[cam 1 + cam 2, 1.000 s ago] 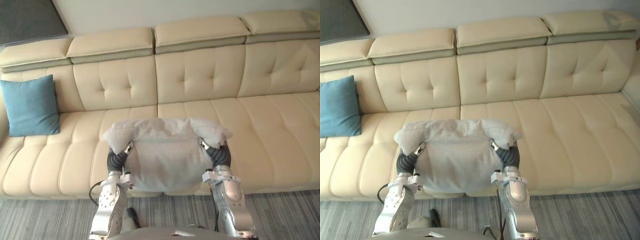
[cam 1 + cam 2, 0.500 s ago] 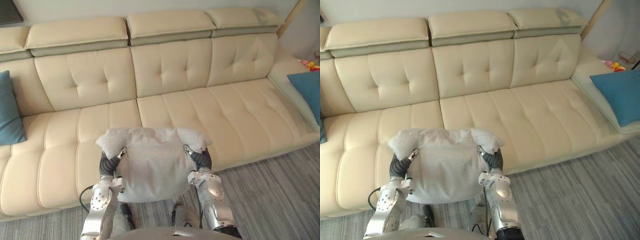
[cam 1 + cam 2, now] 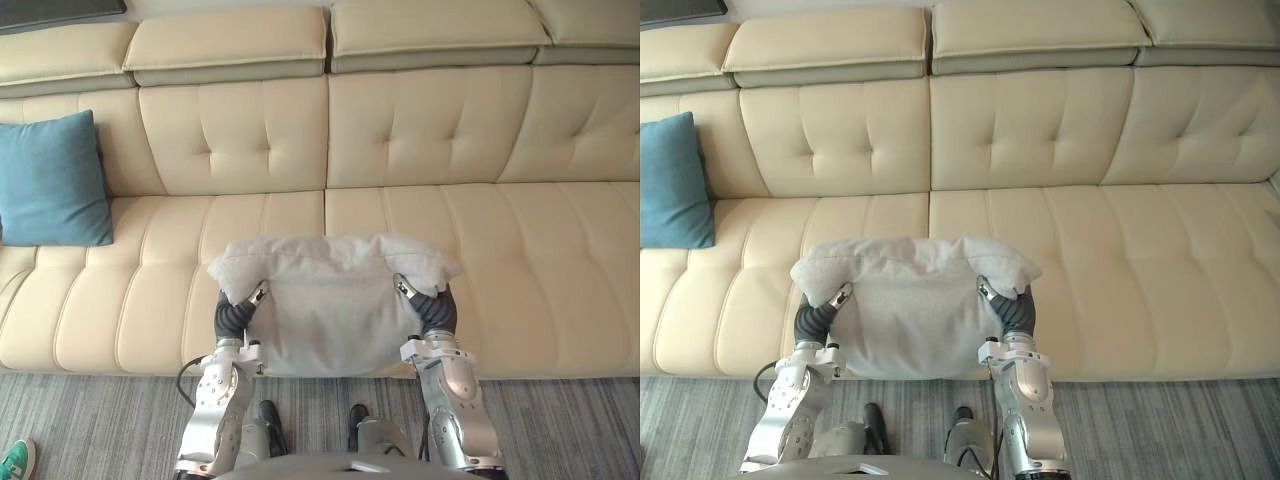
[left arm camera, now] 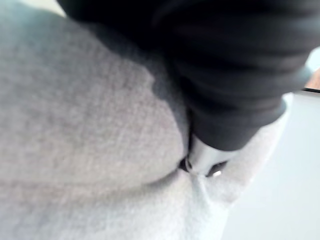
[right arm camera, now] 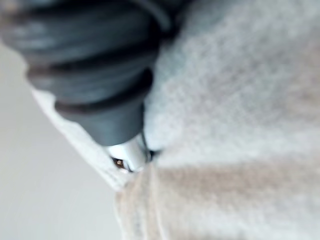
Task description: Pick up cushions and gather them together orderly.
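Illumination: bright, even, diffuse, from overhead. Sofa (image 3: 500, 240) leather shows soft sheen, with shallow shadows in seams. Grey cushion (image 3: 330, 315) front face is shaded.

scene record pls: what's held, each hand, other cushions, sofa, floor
held: grey cushion, carried between both hands in front of the sofa's middle
left hand: against the grey cushion's left side
right hand: against its right side
blue cushion: upright against the backrest at the sofa's left end
sofa: cream, tufted back
floor: grey striped carpet; a person's teal shoe at its left edge
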Motion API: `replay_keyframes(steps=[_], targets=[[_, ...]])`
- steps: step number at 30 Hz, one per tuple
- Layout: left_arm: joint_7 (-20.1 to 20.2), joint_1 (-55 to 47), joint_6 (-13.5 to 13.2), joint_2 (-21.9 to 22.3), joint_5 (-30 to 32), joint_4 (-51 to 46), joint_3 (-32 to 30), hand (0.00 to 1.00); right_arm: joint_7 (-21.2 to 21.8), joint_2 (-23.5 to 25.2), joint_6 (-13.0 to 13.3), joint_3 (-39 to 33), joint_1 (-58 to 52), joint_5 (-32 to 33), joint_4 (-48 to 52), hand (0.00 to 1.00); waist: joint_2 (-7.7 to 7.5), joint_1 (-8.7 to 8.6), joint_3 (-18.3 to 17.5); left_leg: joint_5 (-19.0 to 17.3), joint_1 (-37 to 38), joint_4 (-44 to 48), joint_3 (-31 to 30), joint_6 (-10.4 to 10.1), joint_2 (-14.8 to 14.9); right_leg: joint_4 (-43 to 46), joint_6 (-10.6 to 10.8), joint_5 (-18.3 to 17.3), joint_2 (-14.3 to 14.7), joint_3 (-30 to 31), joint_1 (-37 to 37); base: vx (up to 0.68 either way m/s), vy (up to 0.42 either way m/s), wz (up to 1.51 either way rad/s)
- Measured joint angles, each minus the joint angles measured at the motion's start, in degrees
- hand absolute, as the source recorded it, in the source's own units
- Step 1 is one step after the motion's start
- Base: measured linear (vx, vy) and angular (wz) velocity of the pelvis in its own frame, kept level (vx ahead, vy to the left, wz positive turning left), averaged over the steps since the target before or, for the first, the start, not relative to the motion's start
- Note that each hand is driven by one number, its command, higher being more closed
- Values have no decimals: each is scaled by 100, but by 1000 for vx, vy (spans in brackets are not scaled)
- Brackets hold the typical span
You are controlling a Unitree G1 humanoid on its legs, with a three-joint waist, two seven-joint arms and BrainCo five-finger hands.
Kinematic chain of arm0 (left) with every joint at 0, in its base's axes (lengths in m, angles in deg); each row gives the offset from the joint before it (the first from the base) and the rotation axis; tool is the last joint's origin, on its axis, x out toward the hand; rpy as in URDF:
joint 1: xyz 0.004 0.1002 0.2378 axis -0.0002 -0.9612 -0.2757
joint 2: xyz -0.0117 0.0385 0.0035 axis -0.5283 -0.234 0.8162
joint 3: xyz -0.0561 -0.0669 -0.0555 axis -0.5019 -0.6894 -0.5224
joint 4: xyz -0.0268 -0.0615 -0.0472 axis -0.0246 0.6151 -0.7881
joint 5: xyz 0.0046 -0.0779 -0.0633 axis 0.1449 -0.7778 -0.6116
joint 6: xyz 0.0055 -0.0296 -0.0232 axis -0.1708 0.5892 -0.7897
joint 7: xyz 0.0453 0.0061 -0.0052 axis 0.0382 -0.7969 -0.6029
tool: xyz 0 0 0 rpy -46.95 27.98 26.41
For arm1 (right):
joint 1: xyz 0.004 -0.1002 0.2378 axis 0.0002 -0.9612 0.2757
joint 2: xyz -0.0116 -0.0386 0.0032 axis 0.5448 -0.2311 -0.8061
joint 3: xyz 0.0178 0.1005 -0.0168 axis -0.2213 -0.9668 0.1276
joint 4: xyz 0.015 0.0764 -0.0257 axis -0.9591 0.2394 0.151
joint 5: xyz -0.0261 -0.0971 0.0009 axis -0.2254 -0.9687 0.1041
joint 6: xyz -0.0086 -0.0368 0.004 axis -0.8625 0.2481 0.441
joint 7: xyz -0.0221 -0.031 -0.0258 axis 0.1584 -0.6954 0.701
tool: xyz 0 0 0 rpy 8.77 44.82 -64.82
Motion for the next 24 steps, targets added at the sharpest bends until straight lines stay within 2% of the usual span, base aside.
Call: replay_keyframes(steps=[6,10,13,17,20,24], targets=[[-30,50,-8,-154,102,66,-7,100,-35,68,-4,-2,450,-18,-511,100,-14,-17,-15,370,190,-870,249,72,-112,-856,2,673,157,310,9,-34,55,-27],[-298,703,-8,-310,142,449,-44,100,-272,39,-3,24,1162,-85,-914,100,-14,-36,-14,600,173,-1213,367,141,-227,-1169,30,962,153,539,-102,-84,74,-19],[-743,1771,-47,-563,330,905,-118,100,-654,-29,-2,135,2315,-319,-1277,100,-10,-48,-8,900,-60,-1484,386,223,-304,-1324,34,1190,143,615,-401,-126,56,-4],[-1366,3134,-69,-839,453,1505,-254,100,-1202,-151,1,253,3805,-712,-1644,100,27,-27,119,1150,-460,-1540,325,234,-308,-1401,82,1387,154,638,-748,-149,22,8],[-1766,4182,-111,-982,555,1802,-422,100,-1654,-247,1,234,4953,-1078,-1670,100,180,35,255,1300,-850,-1549,248,181,-282,-1376,79,1517,172,589,-1122,-135,-5,10],[-2045,5417,-141,-1114,559,2451,-452,100,-2165,-310,2,85,5791,-1469,-1715,100,320,102,478,1427,-1232,-1587,147,27,-273,-1362,41,1605,174,538,-1485,-115,-7,10]])
